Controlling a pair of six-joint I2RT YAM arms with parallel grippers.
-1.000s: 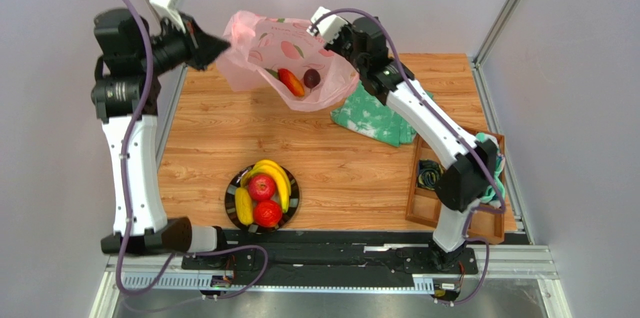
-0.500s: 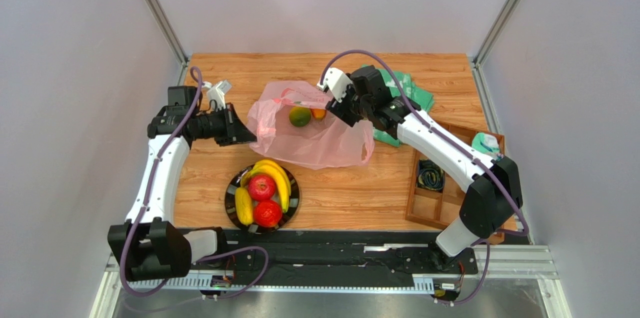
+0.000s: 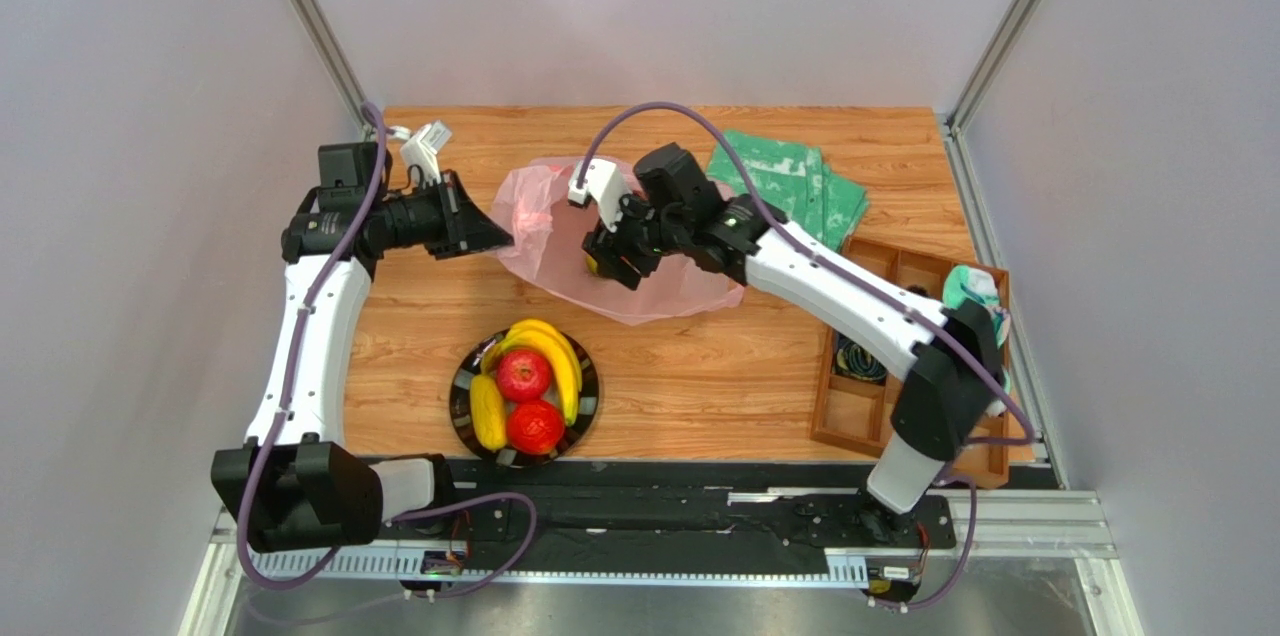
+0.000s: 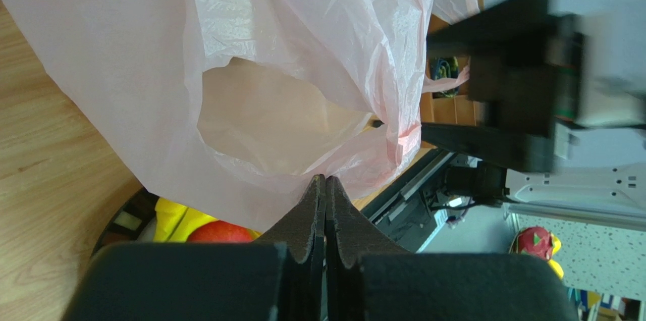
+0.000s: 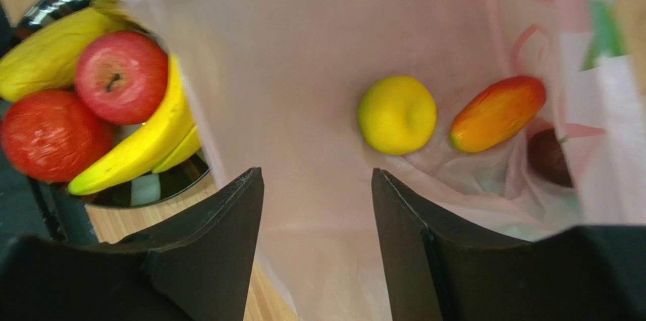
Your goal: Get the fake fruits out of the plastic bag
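One wooden table holds everything. One pink plastic bag lies on it, between the two pincers. The left pincer is pinched shut on the bag's edge. The right pincer is at the bag's mouth, its two fingers apart with nothing between them. Just past those fingers, inside the bag, I count three: one yellow lemon, one red-orange mango and one dark plum. One black plate sits nearer the arm bases than both pincers. It holds one red apple, another round red fruit and some bananas I cannot count.

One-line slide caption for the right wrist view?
Open right hand hovers at the translucent pink plastic bag, facing a round yellow plastic lemon, an orange-red mango and a dark plum inside.
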